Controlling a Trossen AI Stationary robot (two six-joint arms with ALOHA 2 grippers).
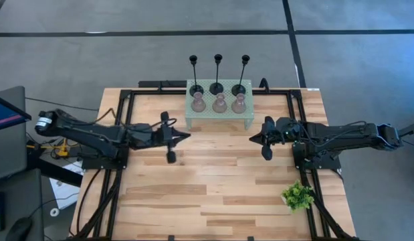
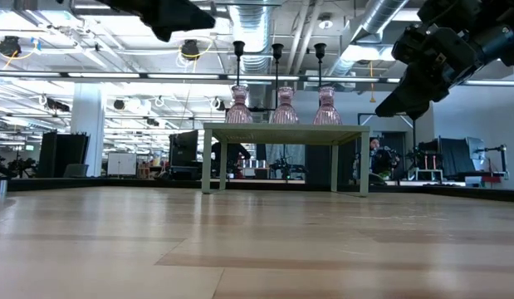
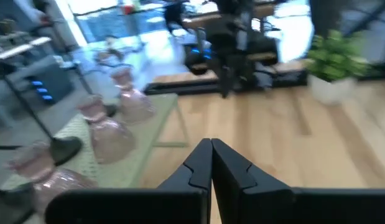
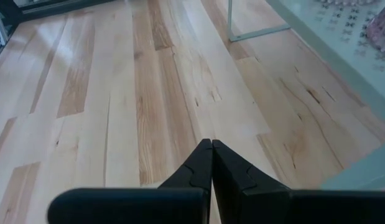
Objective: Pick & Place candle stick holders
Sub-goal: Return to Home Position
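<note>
The left gripper (image 1: 186, 136) and the right gripper (image 1: 252, 138) point their jaws at each other over the middle of the table (image 1: 213, 201), well apart. The shelf (image 1: 220, 119) stands just beyond the gap between them, at the table's far edge. On the shelf, three glass holders (image 1: 220, 104) stand in a row nearer the jaws, with three stemmed holders (image 1: 217, 86) in a row behind them; the plant (image 1: 297, 195) sits well away from the right jaws, toward the table's near edge.
</note>
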